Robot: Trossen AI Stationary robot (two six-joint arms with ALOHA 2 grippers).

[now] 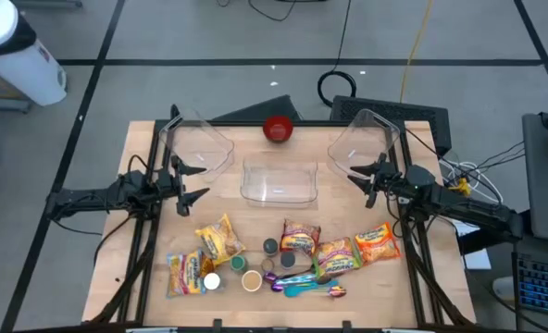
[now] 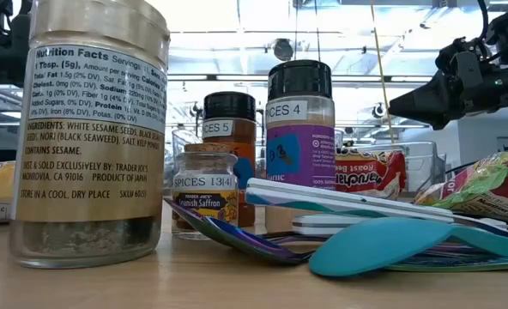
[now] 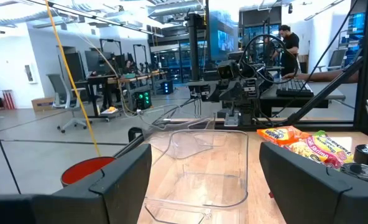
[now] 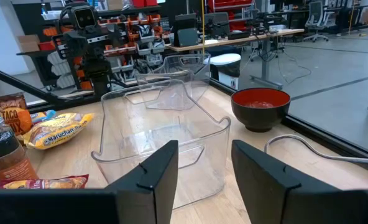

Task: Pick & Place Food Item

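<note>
Several food packets lie on the table's near half: a yellow noodle packet (image 1: 218, 239), another at the near left (image 1: 185, 274), a taco-seasoning packet (image 1: 299, 238) and two orange packets (image 1: 378, 243) at the right. Spice jars (image 1: 270, 247) stand among them. A clear plastic bin (image 1: 280, 181) sits mid-table, a red bowl (image 1: 277, 129) behind it. My left gripper (image 1: 193, 182) hovers open left of the bin; it also shows in the left wrist view (image 3: 206, 180). My right gripper (image 1: 365, 179) hovers open right of the bin, and shows in its wrist view (image 4: 204, 171). Both are empty.
Two more clear bins stand tilted at the far left (image 1: 196, 143) and far right (image 1: 364, 139). Coloured spoons (image 1: 306, 287) and jar lids (image 1: 251, 280) lie by the near edge. In the low view a sesame jar (image 2: 89, 129) and spice jars (image 2: 299, 120) stand close.
</note>
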